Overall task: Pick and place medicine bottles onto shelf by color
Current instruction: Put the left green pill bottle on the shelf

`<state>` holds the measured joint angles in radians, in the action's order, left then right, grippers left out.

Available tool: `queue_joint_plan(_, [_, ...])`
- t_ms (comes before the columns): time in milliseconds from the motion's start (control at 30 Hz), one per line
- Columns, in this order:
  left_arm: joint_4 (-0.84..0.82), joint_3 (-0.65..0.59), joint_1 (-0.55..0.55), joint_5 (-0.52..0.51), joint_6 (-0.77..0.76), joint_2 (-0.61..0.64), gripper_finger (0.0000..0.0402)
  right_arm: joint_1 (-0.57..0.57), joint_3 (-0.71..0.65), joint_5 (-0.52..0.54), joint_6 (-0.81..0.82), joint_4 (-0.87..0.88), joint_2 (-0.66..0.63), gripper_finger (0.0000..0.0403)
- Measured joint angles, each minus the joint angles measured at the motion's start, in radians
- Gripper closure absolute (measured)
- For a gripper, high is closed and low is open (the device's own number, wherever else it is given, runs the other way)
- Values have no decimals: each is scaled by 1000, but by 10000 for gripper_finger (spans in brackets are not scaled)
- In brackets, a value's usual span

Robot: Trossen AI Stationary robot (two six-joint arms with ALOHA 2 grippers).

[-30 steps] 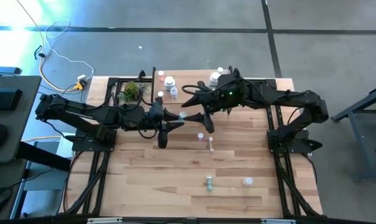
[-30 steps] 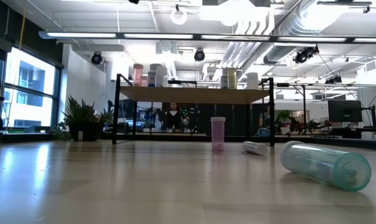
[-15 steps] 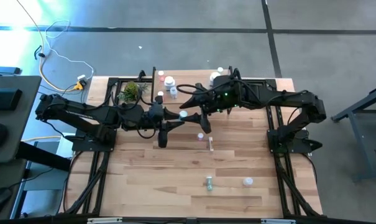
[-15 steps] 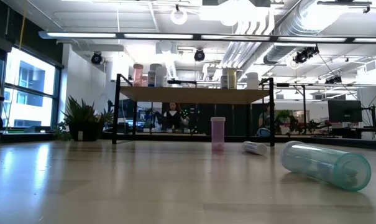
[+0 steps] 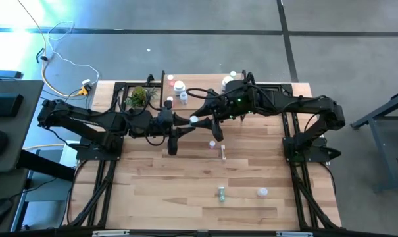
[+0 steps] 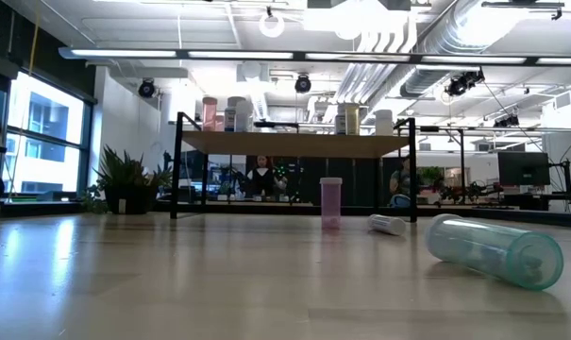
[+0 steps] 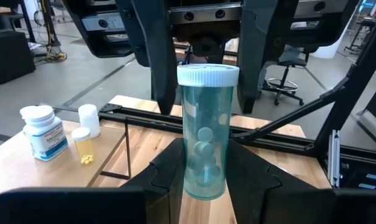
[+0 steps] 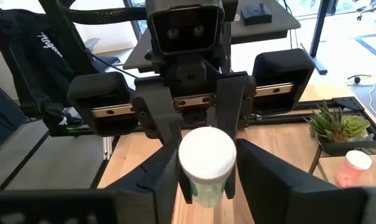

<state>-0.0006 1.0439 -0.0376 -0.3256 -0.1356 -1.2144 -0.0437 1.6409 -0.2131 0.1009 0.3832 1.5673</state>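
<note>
Mid-air, just in front of the shelf (image 5: 205,89), a handover is in progress. The left gripper (image 7: 203,177) is clenched on the base of the green bottle (image 7: 206,130), held upright. The right gripper (image 8: 203,171) straddles its white cap, seemingly not yet clamped. Next, the right must clamp before the left releases.

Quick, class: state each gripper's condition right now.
Left gripper: shut on the green-tinted pill bottle, held upright.
Right gripper: around the same bottle's white cap; whether it grips cannot be told.
</note>
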Motion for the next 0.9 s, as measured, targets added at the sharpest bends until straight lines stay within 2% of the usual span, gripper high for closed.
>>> queue_joint_plan(533, [-4,0,5,0,-2,1,313,0,0,1,8,13,-1,297])
queue_joint_plan(900, [-7,0,5,0,21,1,311,0,0,1,4,30,-2,299])
